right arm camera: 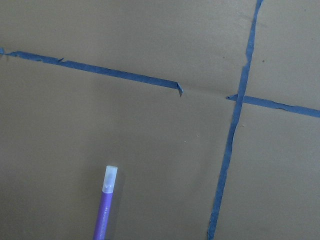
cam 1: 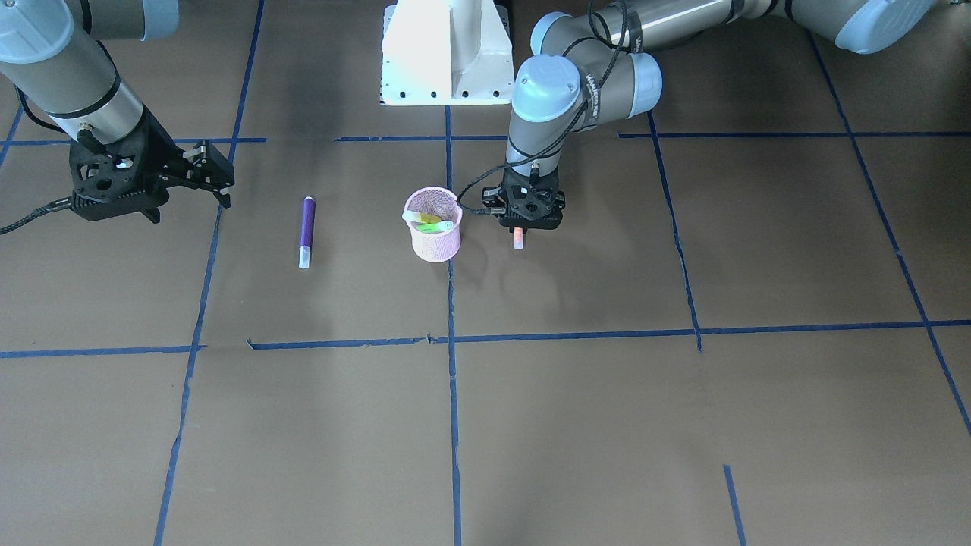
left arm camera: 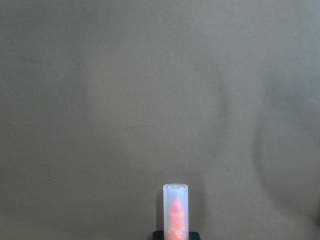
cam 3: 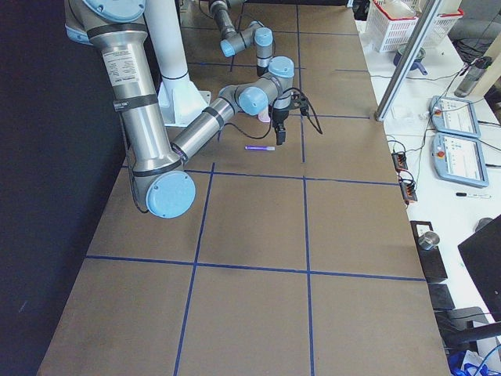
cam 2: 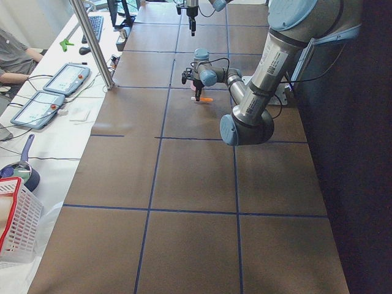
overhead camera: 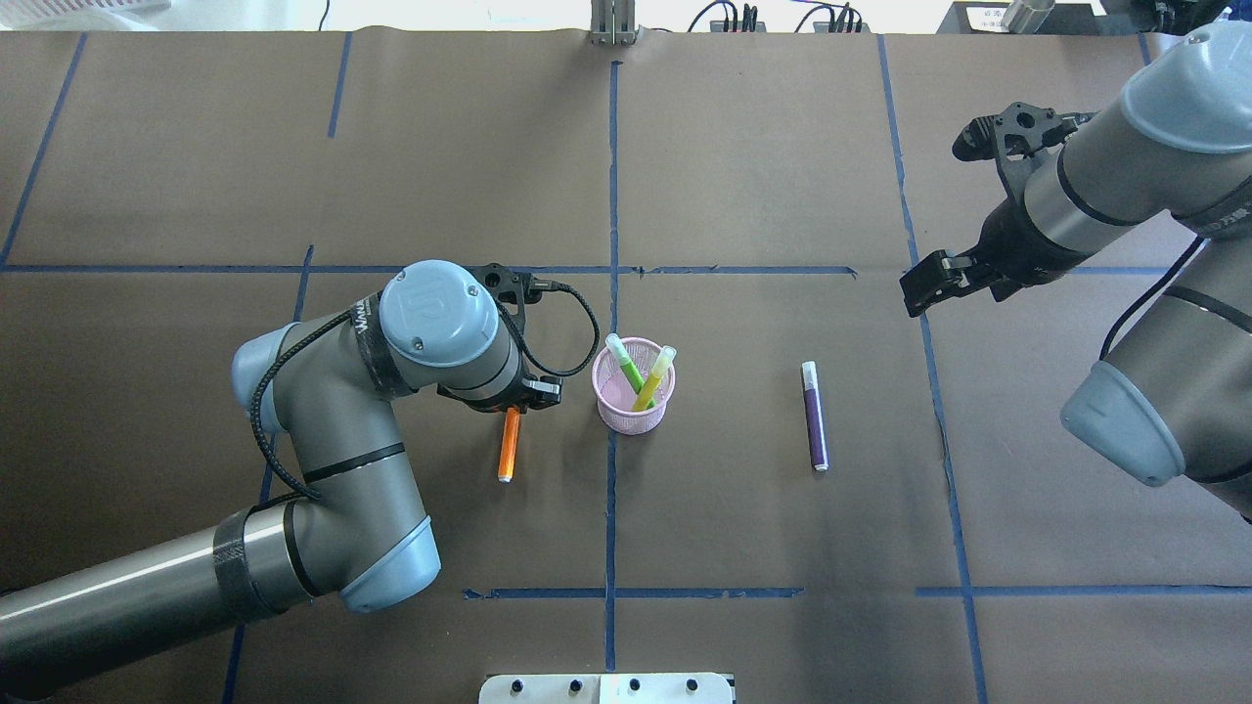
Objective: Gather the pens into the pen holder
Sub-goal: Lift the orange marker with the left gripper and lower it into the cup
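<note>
Beside the pen holder (overhead camera: 634, 417), left tool (cam 1: 520, 227) clamps orange pen (overhead camera: 509, 445).

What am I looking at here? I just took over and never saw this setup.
The robot's left arm and right arm work at a brown table marked with blue tape; each ends in a two-finger gripper. Two pictures look down from behind and in front of the robot, two from the table's ends, two from wrist cameras. A pink mesh pen holder stands mid-table with two greenish pens inside. An orange pen is beside it, with the left gripper over one end; it grips the pen. A purple pen lies on the other side, untouched. The right gripper hovers farther out, apparently open and empty.
</note>
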`<control>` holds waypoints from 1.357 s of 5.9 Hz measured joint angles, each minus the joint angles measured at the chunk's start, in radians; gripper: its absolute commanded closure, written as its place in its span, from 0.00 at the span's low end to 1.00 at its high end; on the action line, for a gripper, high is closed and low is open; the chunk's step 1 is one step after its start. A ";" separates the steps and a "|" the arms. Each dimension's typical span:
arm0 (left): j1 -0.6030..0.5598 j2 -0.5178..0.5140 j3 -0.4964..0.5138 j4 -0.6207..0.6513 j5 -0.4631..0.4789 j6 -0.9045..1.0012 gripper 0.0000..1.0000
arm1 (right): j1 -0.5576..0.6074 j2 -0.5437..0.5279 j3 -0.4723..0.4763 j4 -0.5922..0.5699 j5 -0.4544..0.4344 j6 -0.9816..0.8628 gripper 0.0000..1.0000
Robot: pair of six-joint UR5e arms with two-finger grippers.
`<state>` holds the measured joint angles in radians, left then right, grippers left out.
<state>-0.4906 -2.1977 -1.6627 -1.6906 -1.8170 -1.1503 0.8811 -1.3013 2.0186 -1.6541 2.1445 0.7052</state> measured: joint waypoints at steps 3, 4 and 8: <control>-0.022 -0.051 -0.135 -0.053 0.170 0.083 1.00 | -0.001 0.000 0.001 0.000 0.000 0.000 0.00; -0.021 -0.069 -0.132 -0.124 0.212 0.100 1.00 | 0.000 0.001 0.001 0.000 0.000 0.000 0.00; 0.081 -0.131 0.000 -0.299 0.458 0.100 1.00 | -0.001 0.002 -0.003 0.000 -0.001 0.000 0.00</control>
<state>-0.4094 -2.3284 -1.6626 -1.9900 -1.3586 -1.0504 0.8805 -1.2993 2.0155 -1.6544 2.1430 0.7056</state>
